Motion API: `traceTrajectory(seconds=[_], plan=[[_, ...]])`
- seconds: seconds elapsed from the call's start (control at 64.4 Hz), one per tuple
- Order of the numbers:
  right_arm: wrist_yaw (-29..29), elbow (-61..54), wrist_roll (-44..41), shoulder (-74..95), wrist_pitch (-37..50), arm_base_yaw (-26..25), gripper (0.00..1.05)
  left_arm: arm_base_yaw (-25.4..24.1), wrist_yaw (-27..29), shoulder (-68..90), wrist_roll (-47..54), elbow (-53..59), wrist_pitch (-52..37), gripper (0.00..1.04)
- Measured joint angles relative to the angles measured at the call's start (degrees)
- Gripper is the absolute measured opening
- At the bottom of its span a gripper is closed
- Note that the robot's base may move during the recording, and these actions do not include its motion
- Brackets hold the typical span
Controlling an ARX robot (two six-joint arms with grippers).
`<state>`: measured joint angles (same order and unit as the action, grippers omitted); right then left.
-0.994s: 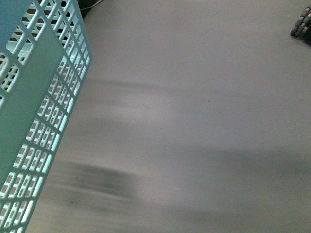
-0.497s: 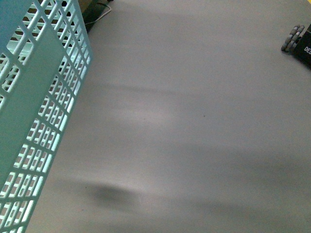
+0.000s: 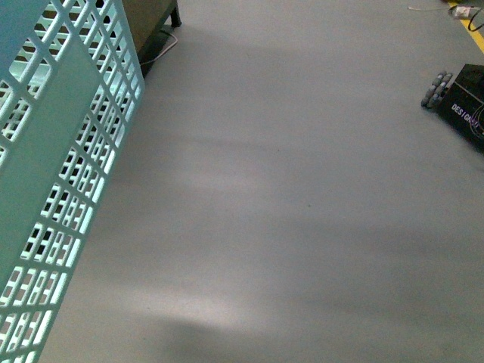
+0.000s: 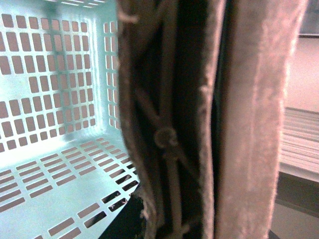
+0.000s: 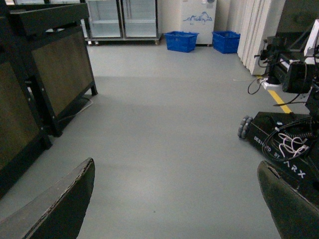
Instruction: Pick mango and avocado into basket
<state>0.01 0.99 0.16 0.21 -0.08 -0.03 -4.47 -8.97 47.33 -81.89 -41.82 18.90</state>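
The light teal basket (image 3: 53,151) fills the left edge of the front view, its slotted wall hanging above the grey floor. In the left wrist view I look down into its slotted inside (image 4: 55,149), which holds nothing that I can see. My left gripper (image 4: 209,149) is shut on the brown basket handle (image 4: 164,134), which runs between the padded fingers (image 4: 254,124). My right gripper (image 5: 179,199) is open and empty, its two dark fingertips (image 5: 60,204) wide apart over bare floor. The mango and the avocado are out of view.
Grey floor (image 3: 302,189) spreads ahead. A black wheeled robot base (image 5: 284,139) with cables stands at the right, also in the front view (image 3: 457,98). Dark cabinets (image 5: 45,74) line the left. Blue crates (image 5: 182,41) and glass-door fridges (image 5: 122,20) stand at the far wall.
The front view has swept over the floor: the black wheeled base has slid down and left into view, and a dark cabinet foot has appeared at the top. The basket wall stays put.
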Motion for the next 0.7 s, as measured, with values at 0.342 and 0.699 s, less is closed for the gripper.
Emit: traceTrajectory(seconds=[0.342, 0.699], plan=[[0.0, 0.0, 0.0, 0.0, 0.0, 0.0, 0.96, 0.0, 0.0, 0.0, 0.0, -0.2, 0.0, 0.15], [0.0, 0.0, 0.0, 0.0, 0.0, 0.0, 0.96, 0.0, 0.0, 0.0, 0.0, -0.2, 0.0, 0.15]])
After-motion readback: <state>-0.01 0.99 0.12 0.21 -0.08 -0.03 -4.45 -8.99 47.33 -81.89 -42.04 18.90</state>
